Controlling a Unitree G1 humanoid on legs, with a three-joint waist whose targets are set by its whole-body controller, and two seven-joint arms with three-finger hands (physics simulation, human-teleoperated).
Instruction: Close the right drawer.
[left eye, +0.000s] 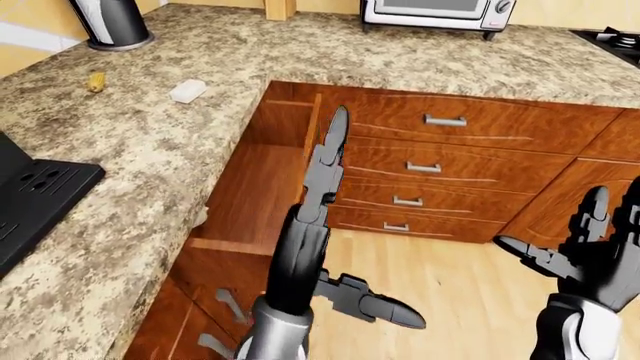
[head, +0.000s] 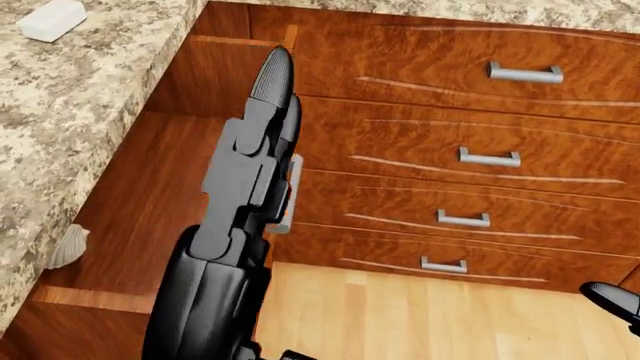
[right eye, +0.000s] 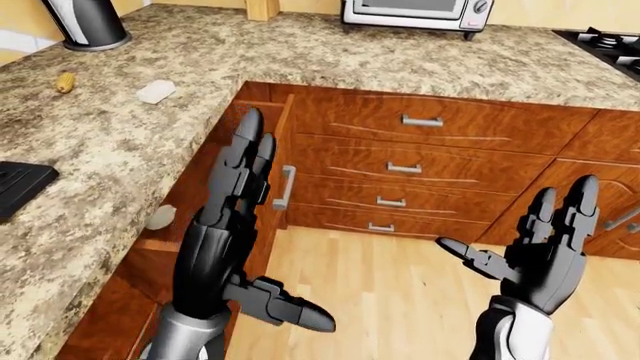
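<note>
The black three-fingered left hand (right eye: 232, 225) is seen at the lower left of the right-eye view, raised with its two long fingers (right eye: 248, 150) stretched straight up and its thumb splayed to the lower right; nothing is grasped. The black three-fingered right hand (right eye: 535, 255) is held at the lower right of the same view, fingers spread and released, over the pale wooden plank floor (right eye: 400, 292).

The pulled-out reddish-brown wooden drawer (head: 150, 202) is found just behind the left hand, under the edge of the speckled granite countertop (left eye: 150, 135), in the left half of each view. In the head view the outstretched fingers lie across the drawer's front panel, and its grey metal bar handle (right eye: 285, 187) is largely covered by them; in the right-eye view the handle shows just right of the fingers. Whether the fingers touch the panel cannot be told. The drawer's near end is cut off by the arm and the lower frame edge. A small pale rounded object (head: 66, 247) at the drawer's left side is hard to make out.

Farther off, a stack of four shut drawers with grey handles (head: 480, 157) is seen at right. On the countertop a small white block (left eye: 188, 91), a small yellow item (left eye: 96, 81), a dark cylindrical appliance base (left eye: 112, 22) and a silver toaster oven (left eye: 438, 11) are placed toward the top.
</note>
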